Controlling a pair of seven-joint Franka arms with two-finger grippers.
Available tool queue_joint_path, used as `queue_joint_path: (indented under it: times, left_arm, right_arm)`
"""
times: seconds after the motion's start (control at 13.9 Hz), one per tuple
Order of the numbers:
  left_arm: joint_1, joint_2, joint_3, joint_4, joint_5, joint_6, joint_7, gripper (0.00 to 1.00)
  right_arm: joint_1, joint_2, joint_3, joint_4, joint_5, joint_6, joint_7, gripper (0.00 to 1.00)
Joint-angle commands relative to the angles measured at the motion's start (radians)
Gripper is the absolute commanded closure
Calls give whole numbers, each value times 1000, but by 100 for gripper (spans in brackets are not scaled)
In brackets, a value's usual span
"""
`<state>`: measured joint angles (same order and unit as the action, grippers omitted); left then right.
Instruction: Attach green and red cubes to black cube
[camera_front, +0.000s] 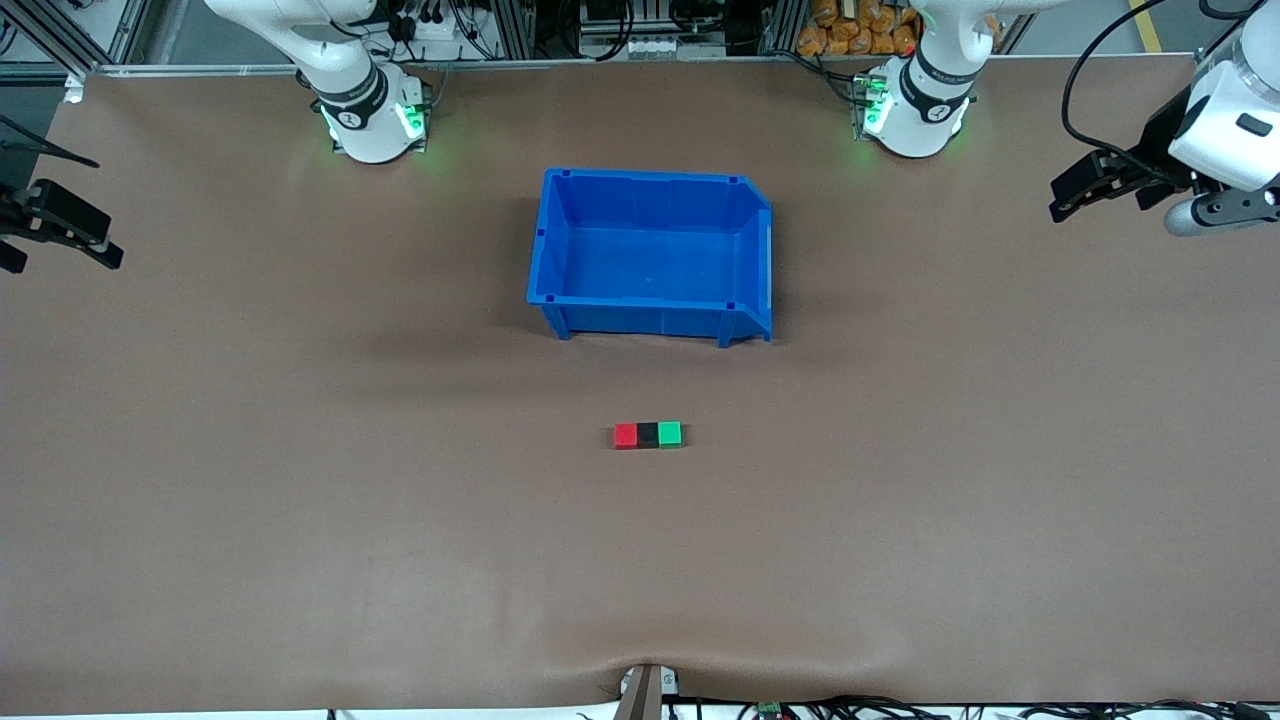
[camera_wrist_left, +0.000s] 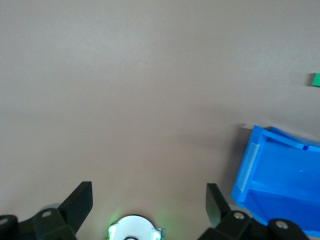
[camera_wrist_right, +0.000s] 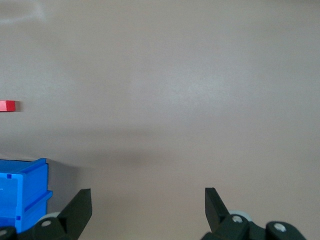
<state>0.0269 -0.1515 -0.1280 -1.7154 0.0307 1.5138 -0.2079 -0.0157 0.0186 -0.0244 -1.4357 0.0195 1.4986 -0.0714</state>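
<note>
The left end effector (camera_front: 1075, 190) hangs with its two black fingers spread wide and nothing between them, over bare tabletop at the left arm's end, well apart from everything else; in the left wrist view its fingers (camera_wrist_left: 80, 202) frame brown surface and a white robot arm base, with a corner of the bin and a sliver of green at the edge of that picture. The right end effector (camera_front: 60, 235) mirrors it over the right arm's end of the tabletop — fingers (camera_wrist_right: 80, 205) likewise spread, gripping nothing — and its wrist view catches a sliver of red and a corner of the bin. Both arms wait out at the ends. Between them, around the middle of the brown matte tabletop (camera_front: 300, 500), three small plain cubes sit in one straight row, faces touching: the bright red cube (camera_front: 625, 435) toward the right arm's end, the matte black cube (camera_front: 648, 434) in the middle, and the bright green cube (camera_front: 670, 433) toward the left arm's end. Farther from the front camera than the row, and apart from it, stands an open-topped blue plastic bin (camera_front: 650, 320) — nothing shows inside it.
</note>
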Motion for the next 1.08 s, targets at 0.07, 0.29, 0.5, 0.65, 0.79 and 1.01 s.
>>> queue_joint_path:
  times: [0.07, 0.29, 0.5, 0.65, 0.79, 1.01]
  left_arm:
    - [18, -8, -10, 10, 32, -7, 64, 0]
    - [27, 24, -2, 58, 31, -7, 58, 0]
    - [28, 53, -2, 105, 31, -24, 65, 0]
    - [27, 59, -1, 115, 34, -44, 62, 0]
    - [28, 59, -1, 117, 34, -46, 64, 0]
    - [27, 59, -2, 117, 34, -58, 64, 0]
  right_arm:
    - [0, 11, 0, 23, -7, -15, -1, 0]
    - [-1, 11, 0, 23, -6, -15, -1, 0]
    - [-1, 11, 0, 23, -6, -15, -1, 0]
    - [-3, 11, 0, 23, -7, -15, -1, 0]
    - [-3, 11, 0, 23, -7, -15, -1, 0]
    - [-3, 11, 0, 23, -7, -15, -1, 0]
